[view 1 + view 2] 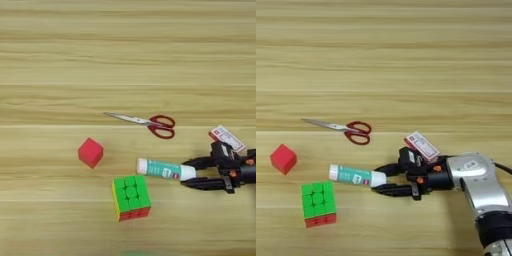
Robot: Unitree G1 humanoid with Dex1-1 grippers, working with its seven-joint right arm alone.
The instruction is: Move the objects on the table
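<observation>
Green-topped 3x3 puzzle cube (131, 197) nearest, at 6 o'clock. White-and-green glue stick (165, 169) lying flat at 4 o'clock, white end between closed black fingers of right gripper (381, 179), probably in sideways grasp. Apparently clamped.

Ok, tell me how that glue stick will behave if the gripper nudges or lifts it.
The glue stick lies on its side on the table, so a sideways push would probably roll it. It looks like a rigid, likely light tube. The right gripper straddles only its white end, so lifting there may tilt it.
</observation>
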